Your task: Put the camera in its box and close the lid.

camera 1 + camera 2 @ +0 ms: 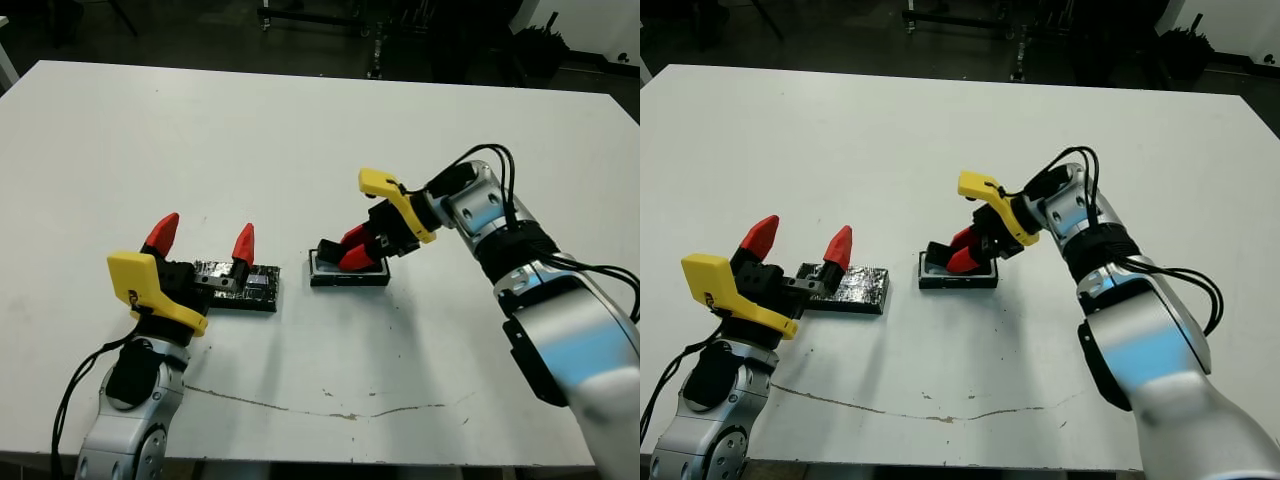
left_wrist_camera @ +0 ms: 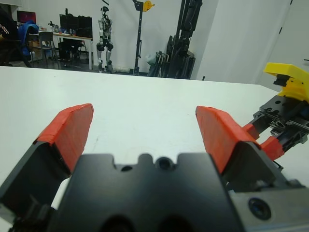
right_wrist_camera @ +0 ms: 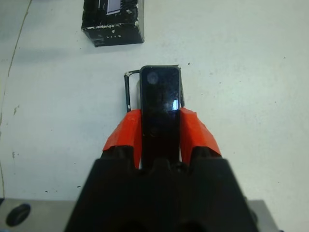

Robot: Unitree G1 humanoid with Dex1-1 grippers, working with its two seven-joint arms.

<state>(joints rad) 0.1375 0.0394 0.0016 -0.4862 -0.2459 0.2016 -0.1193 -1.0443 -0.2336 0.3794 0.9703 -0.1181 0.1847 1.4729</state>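
We hold camera (image 3: pixel 160 108) clamped by long edges in right pincer (image 1: pixel 358 249), directly over box (image 1: pixel 348 272). Rigid, glossy, slippery: grip flanks only. Left pincer (image 1: pixel 203 240) apart, near lid (image 1: pixel 240 285).

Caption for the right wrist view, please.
Right gripper holds the camera over the box; lid lies beyond.
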